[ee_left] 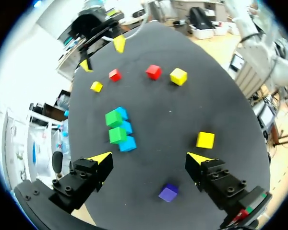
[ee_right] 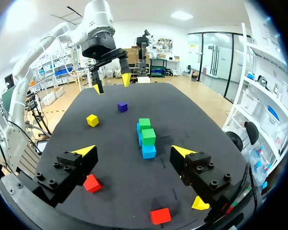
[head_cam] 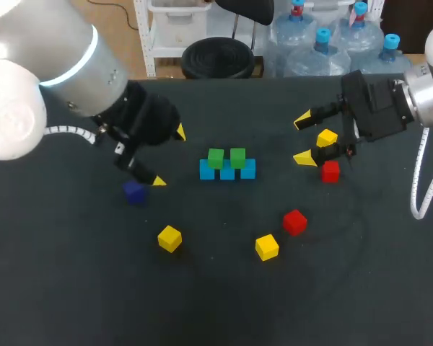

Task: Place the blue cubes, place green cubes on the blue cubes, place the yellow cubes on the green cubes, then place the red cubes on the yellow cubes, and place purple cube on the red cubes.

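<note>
Left gripper (head_cam: 169,156): fingers spread, holding nothing; purple cube (head_cam: 134,192) just beside 1 tip.
Right gripper (head_cam: 302,139): fingers spread, holding nothing.
Stack: 2 green cubes (head_cam: 216,157) on a row of 3 blue cubes (head_cam: 208,170), mid-table.
Table (head_cam: 216,303): matte black.

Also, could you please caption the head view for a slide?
Both open, the left gripper and right gripper flank three blue cubes carrying two green cubes.

A flat black table (head_cam: 216,310) spans the workspace.
</note>
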Available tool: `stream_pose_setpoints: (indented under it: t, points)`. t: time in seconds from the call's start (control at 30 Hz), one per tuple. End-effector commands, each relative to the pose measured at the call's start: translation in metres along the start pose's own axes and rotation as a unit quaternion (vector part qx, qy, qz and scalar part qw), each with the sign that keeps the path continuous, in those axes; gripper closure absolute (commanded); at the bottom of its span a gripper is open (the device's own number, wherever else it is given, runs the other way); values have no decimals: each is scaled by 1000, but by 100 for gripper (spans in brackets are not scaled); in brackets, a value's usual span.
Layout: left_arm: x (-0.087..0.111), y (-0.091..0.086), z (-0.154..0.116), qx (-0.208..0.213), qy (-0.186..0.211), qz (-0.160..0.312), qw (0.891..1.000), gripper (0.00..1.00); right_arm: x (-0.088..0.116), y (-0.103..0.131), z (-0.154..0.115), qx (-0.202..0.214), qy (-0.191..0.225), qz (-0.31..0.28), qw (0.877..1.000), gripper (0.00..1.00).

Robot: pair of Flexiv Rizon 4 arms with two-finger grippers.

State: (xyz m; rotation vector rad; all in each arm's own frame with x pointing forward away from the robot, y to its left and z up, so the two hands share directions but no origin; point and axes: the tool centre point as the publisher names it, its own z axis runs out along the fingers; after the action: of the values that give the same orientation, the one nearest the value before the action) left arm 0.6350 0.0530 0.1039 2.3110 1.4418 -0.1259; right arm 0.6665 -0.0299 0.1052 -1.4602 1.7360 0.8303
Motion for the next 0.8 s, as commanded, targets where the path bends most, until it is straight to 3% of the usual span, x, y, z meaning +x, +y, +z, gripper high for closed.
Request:
stream_pose_setpoints:
  t: [0.03,0.27,0.53,0.8]
  points:
    - [0,-13,-5,8,-11,19,1000,0,0,0,1,0,-1,-1,1000,0]
    - [-6,-34,3,24,1,50,998,0,0,0,1,0,-1,-1,1000,0]
    - [-10,-51,13,20,-2,40,999,0,0,0,1,0,-1,-1,1000,0]
    - [-12,-70,10,45,2,54,997,0,0,0,1,0,-1,-1,1000,0]
